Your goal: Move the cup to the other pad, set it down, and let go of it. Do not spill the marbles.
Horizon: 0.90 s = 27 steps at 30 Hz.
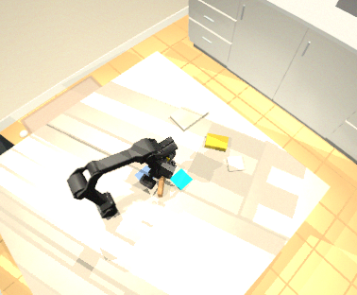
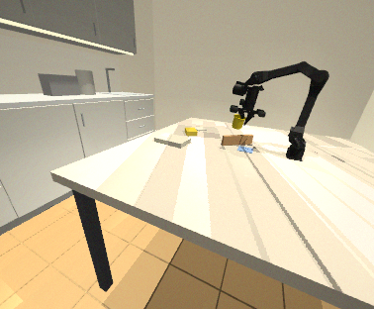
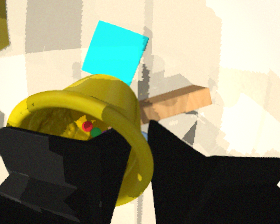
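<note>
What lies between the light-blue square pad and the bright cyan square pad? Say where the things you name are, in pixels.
A long brown wooden block [image 1: 161, 188] [image 2: 237, 140] [image 3: 183, 100] stands between the light-blue pad [image 1: 142, 174] [image 2: 245, 149] [image 3: 145, 136] and the cyan pad [image 1: 181, 180] [image 3: 116, 50]; the top view shows it, partly hidden.

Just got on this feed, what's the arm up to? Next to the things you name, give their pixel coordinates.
The black gripper [image 1: 158, 176] [image 2: 245, 123] [image 3: 141, 124] is shut on the wall of a yellow round cup [image 1: 168, 159] [image 2: 237, 122] [image 3: 103, 92], holding it above the table. Red and green marbles [image 3: 91, 129] show inside. The flat blue square pad [image 1: 143, 173] [image 2: 245, 149] and flat cyan square pad [image 1: 181, 180] [image 3: 116, 51] lie below, a brown wooden block [image 1: 161, 187] [image 2: 236, 140] [image 3: 178, 102] between them.
</note>
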Available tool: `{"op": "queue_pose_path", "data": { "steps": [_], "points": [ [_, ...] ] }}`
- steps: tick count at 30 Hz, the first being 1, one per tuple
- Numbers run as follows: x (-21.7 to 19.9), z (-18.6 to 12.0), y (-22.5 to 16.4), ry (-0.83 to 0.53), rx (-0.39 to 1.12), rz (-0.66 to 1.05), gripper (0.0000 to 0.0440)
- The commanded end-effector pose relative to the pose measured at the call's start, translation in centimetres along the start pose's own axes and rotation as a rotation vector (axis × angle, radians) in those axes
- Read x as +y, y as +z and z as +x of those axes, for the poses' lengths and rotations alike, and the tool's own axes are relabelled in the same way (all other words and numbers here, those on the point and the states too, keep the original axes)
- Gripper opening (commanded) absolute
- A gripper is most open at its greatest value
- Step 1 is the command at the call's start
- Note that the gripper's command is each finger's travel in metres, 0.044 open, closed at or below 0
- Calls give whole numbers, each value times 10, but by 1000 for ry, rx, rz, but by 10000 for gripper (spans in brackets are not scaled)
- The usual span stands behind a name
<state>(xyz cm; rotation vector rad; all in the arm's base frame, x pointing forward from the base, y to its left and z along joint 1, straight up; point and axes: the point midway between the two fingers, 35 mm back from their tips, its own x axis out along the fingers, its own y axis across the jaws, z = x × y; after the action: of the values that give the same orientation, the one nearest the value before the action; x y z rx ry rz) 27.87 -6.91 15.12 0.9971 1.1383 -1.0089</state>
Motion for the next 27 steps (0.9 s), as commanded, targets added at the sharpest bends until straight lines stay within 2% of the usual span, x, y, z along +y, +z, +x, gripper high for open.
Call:
{"op": "queue_pose_path", "data": {
  "steps": [1,10,19,27],
  "points": [
    [6,3,14,14,-23,24,0],
    [17,21,40,46,-59,79,0],
    [24,51,48,55,-72,98,7],
    [22,77,47,49,-71,104,49]
  ]
}}
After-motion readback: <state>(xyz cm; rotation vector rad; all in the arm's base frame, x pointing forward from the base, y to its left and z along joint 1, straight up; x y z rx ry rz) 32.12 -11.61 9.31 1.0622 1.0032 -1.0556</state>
